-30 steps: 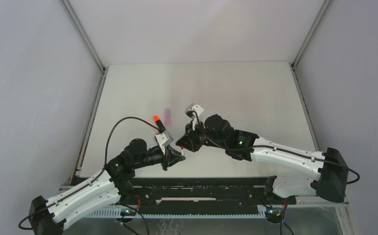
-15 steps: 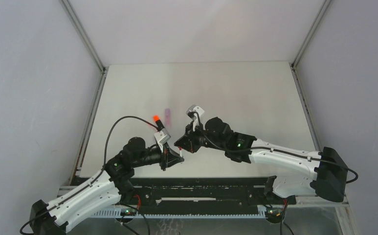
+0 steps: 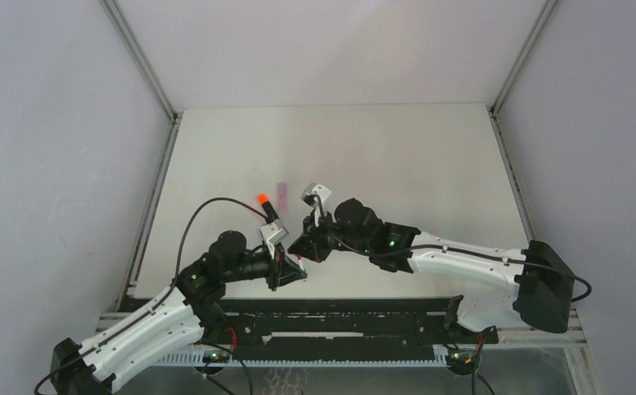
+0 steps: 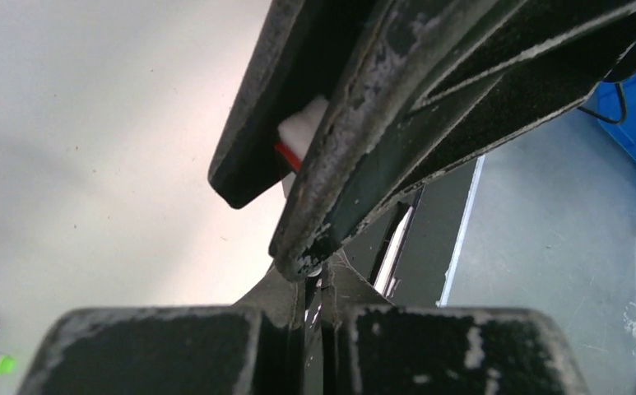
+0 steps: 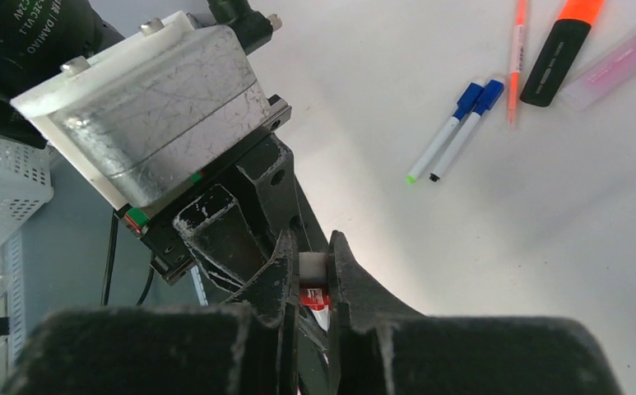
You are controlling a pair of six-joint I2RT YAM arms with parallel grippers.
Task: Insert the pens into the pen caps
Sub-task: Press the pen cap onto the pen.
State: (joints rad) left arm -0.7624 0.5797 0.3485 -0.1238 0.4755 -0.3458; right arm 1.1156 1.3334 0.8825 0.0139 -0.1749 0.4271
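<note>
Basically, right end effector (image 5: 312,249), pinching a white-and-red piece (image 5: 313,267), needed a straight axial push toward the pressed-together left end effector (image 4: 312,285).

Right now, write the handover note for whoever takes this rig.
Left gripper: shut; what it pinches is hidden.
Right gripper: shut on a white-and-red piece, close against the left one.
On the table: two blue-ended pens, thin orange pen, black highlighter, lilac highlighter, lying together.
Done: no capping I can confirm.
Left: finish this join, then the rest.
</note>
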